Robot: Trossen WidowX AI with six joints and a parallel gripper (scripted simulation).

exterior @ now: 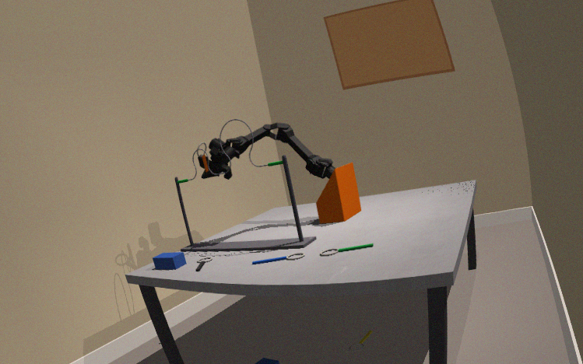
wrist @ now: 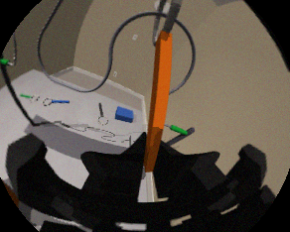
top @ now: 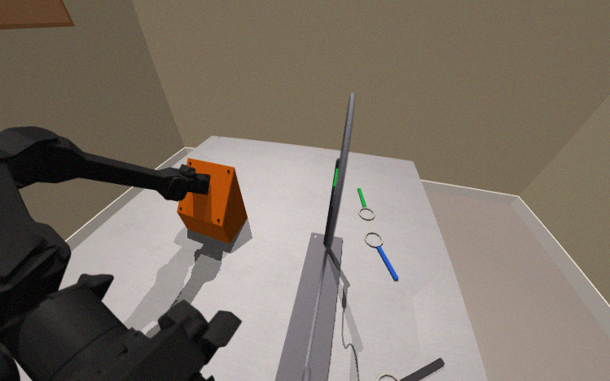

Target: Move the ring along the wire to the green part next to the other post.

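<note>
My gripper (exterior: 206, 168) (wrist: 147, 135) is shut on the orange handle (exterior: 205, 163) (wrist: 162, 84), which stands up from the fingers. The ring (wrist: 174, 17) is at the top edge of the wrist view, partly cut off, close to the grey wire (exterior: 235, 120) (wrist: 194, 50). Whether it touches the wire is unclear. In the exterior view the handle is near the left post (exterior: 184, 212), above its green part (exterior: 182, 181) (wrist: 179, 130). The other green part (exterior: 275, 163) (top: 335, 177) (wrist: 5, 61) is at the right post (exterior: 292, 199). The top view does not show the handle.
The posts stand on a grey base (exterior: 247, 246) (top: 297, 308). Blue (exterior: 269, 260) (top: 387, 263), green (exterior: 356, 247) (top: 362, 197) and black (exterior: 200, 266) (top: 423, 370) handled rings and a blue block (exterior: 169, 260) (wrist: 124, 114) lie on the table. The arm's orange mount (top: 217, 194) (exterior: 349, 194) stands behind.
</note>
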